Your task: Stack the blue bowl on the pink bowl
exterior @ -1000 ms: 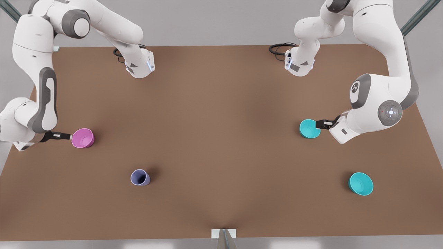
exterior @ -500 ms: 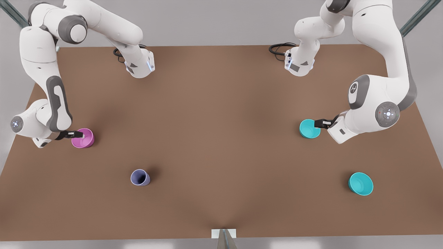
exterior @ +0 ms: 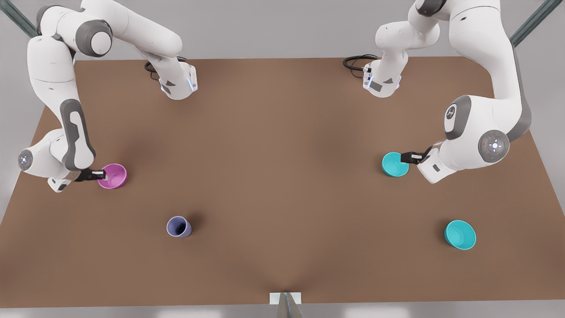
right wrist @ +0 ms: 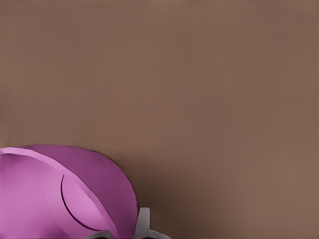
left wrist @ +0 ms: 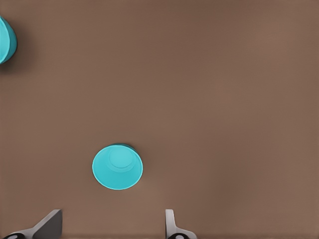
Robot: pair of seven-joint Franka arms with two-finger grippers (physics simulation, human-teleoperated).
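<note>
— So, where does the blue bowl [exterior: 394, 164] sit, and how would it handle?

— Upright on the table [exterior: 282, 145], toward the front view's right; the left gripper [exterior: 405, 158] is still well above it, and in the left wrist view the fingers [left wrist: 172, 225] stand wide apart with the bowl ahead of them, not between them. It looks like thin, glossy plastic; I'd judge it light, stiff and rather slippery; a pinch over the rim, one finger inside and one outside the wall, seems the surest hold.

— And the pink bowl [exterior: 112, 176]?

— Well apart, at the front view's left; the right gripper [exterior: 100, 175] is closed narrowly on its rim, one finger [right wrist: 143, 223] showing just outside the wall in the right wrist view; the bowl looks tilted there.

— Anything in the way?

— A twin teal bowl [exterior: 460, 235], slightly wider, lies nearer the camera than the blue one and is easy to mistake for it; a lavender cup [exterior: 178, 227] stands near the pink bowl, off the straight path between the two; the middle of the table is bare.
</note>
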